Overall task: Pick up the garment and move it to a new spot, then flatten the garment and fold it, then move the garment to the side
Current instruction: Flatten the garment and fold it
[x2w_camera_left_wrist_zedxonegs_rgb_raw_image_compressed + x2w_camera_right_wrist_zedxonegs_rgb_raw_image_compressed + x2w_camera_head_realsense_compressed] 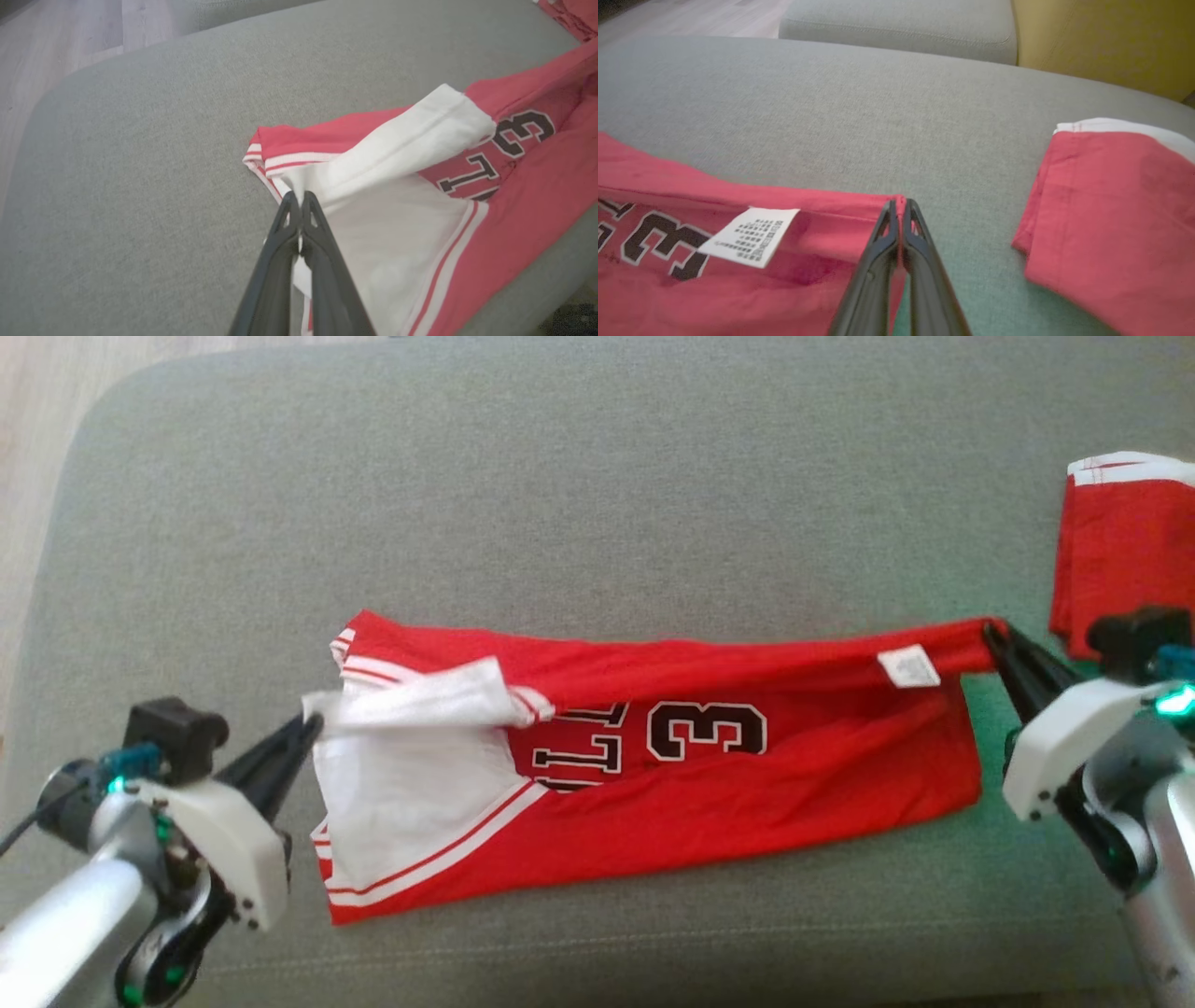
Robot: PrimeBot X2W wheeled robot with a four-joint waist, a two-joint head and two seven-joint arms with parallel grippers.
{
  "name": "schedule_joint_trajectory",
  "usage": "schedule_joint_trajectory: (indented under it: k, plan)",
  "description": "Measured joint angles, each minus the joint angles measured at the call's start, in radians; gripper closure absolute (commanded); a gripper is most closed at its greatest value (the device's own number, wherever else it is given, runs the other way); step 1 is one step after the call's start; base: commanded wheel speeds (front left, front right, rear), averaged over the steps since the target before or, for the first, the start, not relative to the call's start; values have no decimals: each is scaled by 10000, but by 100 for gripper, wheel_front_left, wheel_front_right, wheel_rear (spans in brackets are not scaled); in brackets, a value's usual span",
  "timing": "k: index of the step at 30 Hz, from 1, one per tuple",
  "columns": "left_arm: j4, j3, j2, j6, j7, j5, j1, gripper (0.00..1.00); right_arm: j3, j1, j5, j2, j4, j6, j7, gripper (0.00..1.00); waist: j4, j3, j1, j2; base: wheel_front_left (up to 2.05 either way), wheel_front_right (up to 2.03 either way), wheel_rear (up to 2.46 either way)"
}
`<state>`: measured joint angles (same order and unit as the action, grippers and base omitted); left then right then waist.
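The garment (709, 784) is a red jersey with white trim, black lettering and a "3"; it lies stretched sideways across the grey cushion, its upper layer folded over. My left gripper (310, 723) is shut on the white corner at the jersey's left end (299, 196). At the far right corner of the jersey my right gripper (991, 633) is shut on the red hem (900, 203). A white care label (907, 666) shows beside that corner, also seen on the garment (752, 235) in the right wrist view.
A second folded red piece with a white band (1125, 537) lies on the cushion at the right edge, close to my right wrist. The grey cushion (579, 495) stretches wide behind the jersey. Pale wood floor (37, 392) lies beyond its left edge; a yellow cushion (1106, 37) stands behind.
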<state>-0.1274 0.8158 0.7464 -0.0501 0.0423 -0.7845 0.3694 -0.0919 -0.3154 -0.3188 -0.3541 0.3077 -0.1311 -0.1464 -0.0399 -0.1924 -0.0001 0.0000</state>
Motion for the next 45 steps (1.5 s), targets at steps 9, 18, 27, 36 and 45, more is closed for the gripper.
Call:
schedule_joint_trajectory:
  k: [9,18,27,36,45]
  plan:
    - [577,696,360,-117,-575,228,-846,100,21,1051,-420,-364,-840,0,-988,100,-1,178,0,0,0,0,0]
    - [600,1060,447,-12,-1160,249,-941,0,608,1434,-660,-280,-1354,0,-2015,0,20,135,1,0,0,0,0]
    - [725,224,439,-516,-267,-100,-882,0,1789,1413,-40,472,-2090,0,-1590,0,-29,217,1,0,0,0,0]
    - [1091,-2330,-855,-1720,2044,-1080,-801,0,1996,992,556,2280,-3248,0,721,0,-157,585,1,0,0,0,0]
    - [1900,-5544,-3294,-1480,2142,326,-2105,0,1739,1270,1080,2922,-3534,0,2046,0,-214,856,0,0,0,0,0]
